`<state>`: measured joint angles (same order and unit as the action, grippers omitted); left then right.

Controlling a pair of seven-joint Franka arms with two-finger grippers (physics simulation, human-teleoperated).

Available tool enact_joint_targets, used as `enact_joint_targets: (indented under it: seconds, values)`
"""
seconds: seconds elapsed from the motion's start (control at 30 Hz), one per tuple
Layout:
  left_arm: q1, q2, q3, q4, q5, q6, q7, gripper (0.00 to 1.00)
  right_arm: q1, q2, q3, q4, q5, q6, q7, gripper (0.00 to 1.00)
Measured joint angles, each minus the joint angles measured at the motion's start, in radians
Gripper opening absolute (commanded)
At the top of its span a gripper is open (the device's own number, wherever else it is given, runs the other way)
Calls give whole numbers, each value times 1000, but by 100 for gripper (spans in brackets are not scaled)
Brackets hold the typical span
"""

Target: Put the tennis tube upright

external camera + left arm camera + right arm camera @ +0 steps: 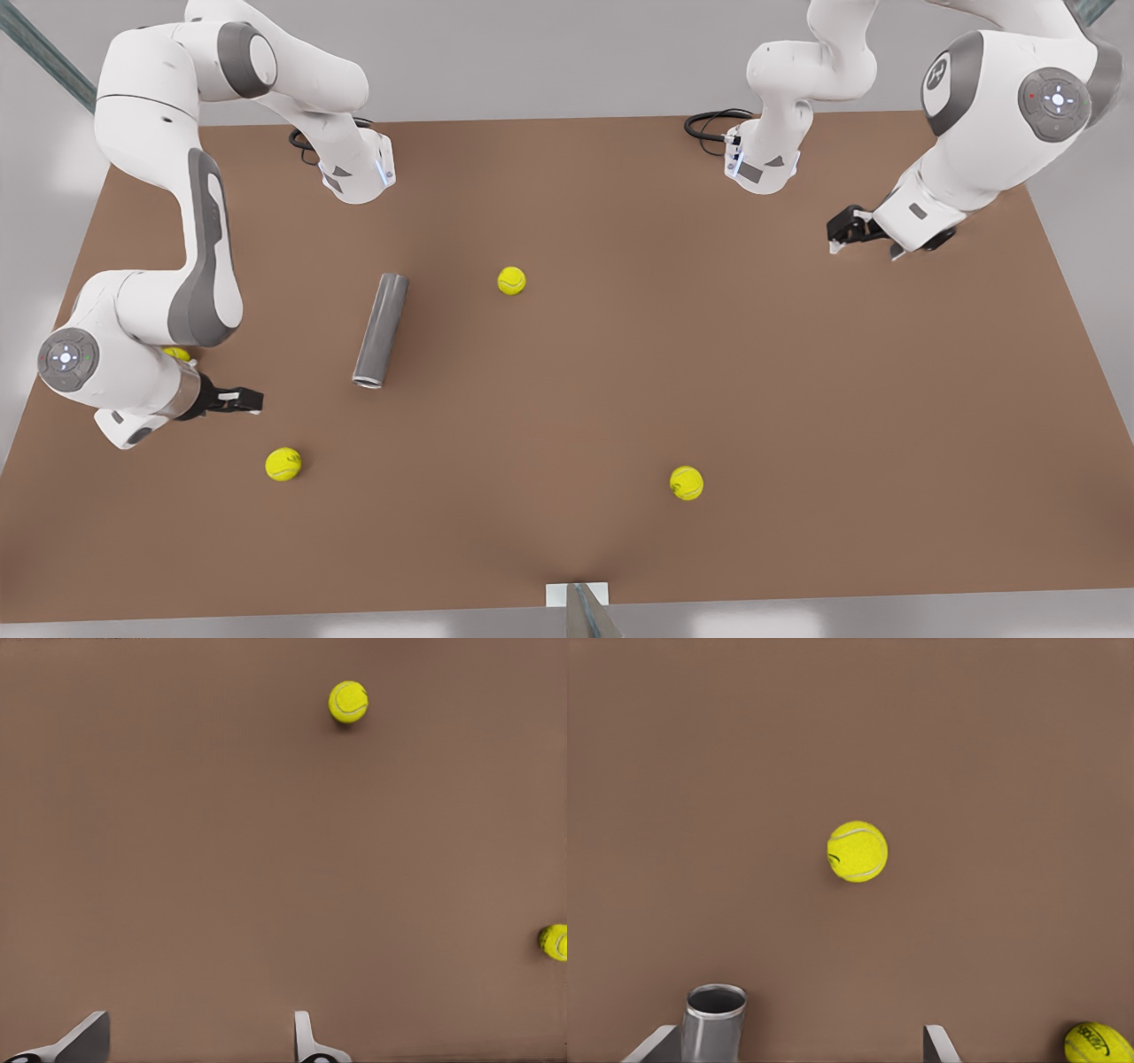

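Tennis tube [381, 330] is lying flat on the desk [797, 399], left of centre in the front view. Being rigid, light, smooth and likely to roll, it is best taken near its rimmed mouth. Right gripper [232, 400], spread and released, is hovering just beside it; left gripper [849, 232], also spread, is waiting at upper right.

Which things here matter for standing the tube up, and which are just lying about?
For the job:
- slim dark-grey metallic hollow tennis tube, lying on its side
- right claw, open, near the tube's mouth
- left claw, open, waiting far off

Lying about:
- four small yellow-green tennis balls
- brown table
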<state>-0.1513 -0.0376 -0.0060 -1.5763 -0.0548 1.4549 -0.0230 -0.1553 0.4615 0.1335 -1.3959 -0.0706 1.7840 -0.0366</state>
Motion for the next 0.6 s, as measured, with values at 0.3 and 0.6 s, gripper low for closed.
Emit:
enact_joint_targets:
  seconds: [0.3,0.6]
  values:
    - [76,273,8,120,-243,79,-2,100,9,-25,80,-23,3,-103,18,100]
    - [64,477,1,124,-457,268,12,100,23,-239,171,-597,104,287,209,100]
